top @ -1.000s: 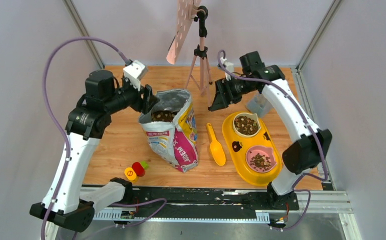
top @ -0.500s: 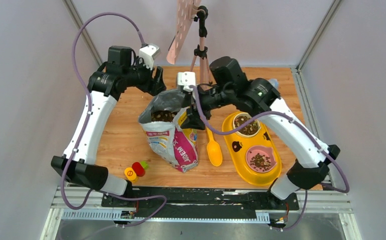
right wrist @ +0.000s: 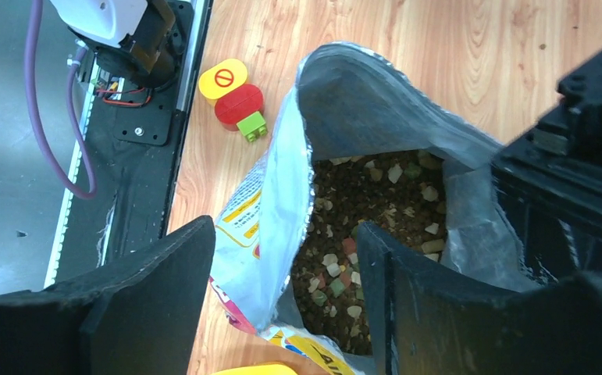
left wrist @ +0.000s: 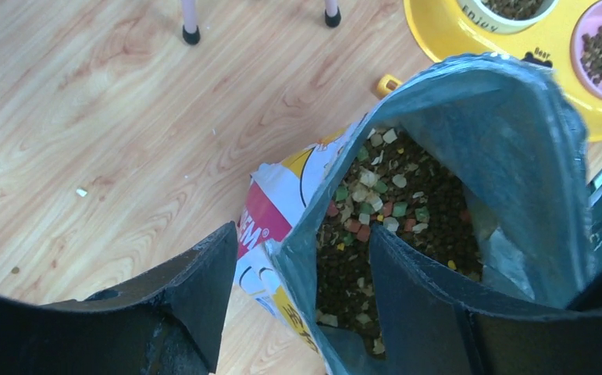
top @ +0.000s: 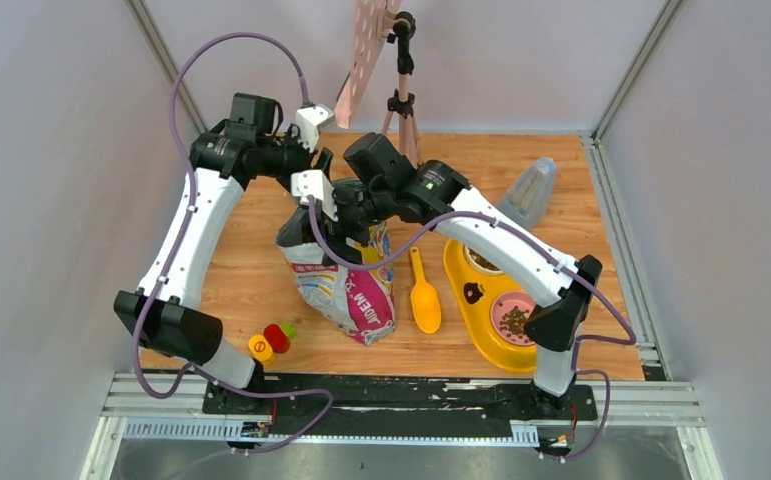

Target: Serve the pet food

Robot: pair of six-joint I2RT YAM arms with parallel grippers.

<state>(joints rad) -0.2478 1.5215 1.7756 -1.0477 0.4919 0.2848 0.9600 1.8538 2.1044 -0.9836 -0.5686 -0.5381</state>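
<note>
Over the printed white-pink foil bag (top: 346,285), the left gripper (left wrist: 301,242) and right gripper (right wrist: 286,234), both released, should pinch opposite rims evenly.

Plain grey walls (top: 51,150), light wooden tabletop (top: 241,270), seemingly metal corner posts (top: 150,35).

Light wooden tabletop (top: 241,270) is carrying an upright printed foil bag (top: 351,295), with a yellow plastic scoop (top: 427,303) lying beside it. A yellow two-bowl feeder (top: 458,305), small coloured toy blocks (top: 273,338) and a pink tripod (top: 402,140) are sitting there too.
</note>
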